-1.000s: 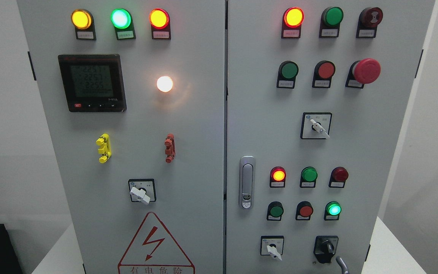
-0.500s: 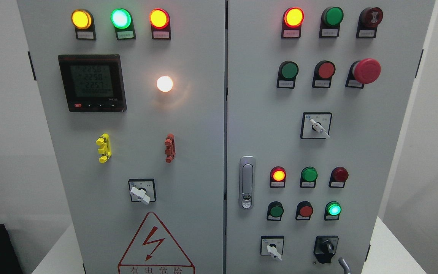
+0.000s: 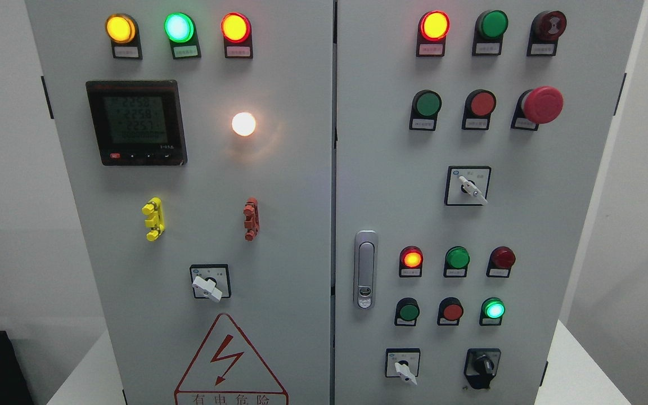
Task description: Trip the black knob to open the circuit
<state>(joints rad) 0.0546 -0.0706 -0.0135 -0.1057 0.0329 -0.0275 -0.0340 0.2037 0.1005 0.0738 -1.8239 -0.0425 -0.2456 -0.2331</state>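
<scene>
A: What fills the head view?

B: A pale grey sheet-metal cabinet (image 3: 301,185) with two flat, smooth doors. The black knob (image 3: 484,367) sits at the lower right of the right-hand door, a glossy rotary handle on a dark rounded base, its grip ridge pointing roughly straight up.

A: And beside it?

B: Just to its left, a white lever selector (image 3: 403,367) on a square black-framed plate, the lever tilted down to the right. Above them stand domed plastic lamps: a green lamp (image 3: 493,309) glowing in the row just above the knob, and a red lamp (image 3: 412,259) lit one row higher.

A: Any robot hand on the knob?

B: None. Neither hand shows anywhere in the picture, so I cannot tell how the fingers stand, and nothing touches the knob.

A: Other shapes?

B: A big red mushroom button (image 3: 541,104) juts out near the upper right (matte, rounded cap). A chrome door latch (image 3: 365,269) stands upright along the right door's inner edge. On the left door, a square black meter (image 3: 136,122) shows pale digits, and a round white lamp (image 3: 243,124) shines to its right.

A: Containers?

B: Only the cabinet itself, doors closed, contents hidden.
</scene>
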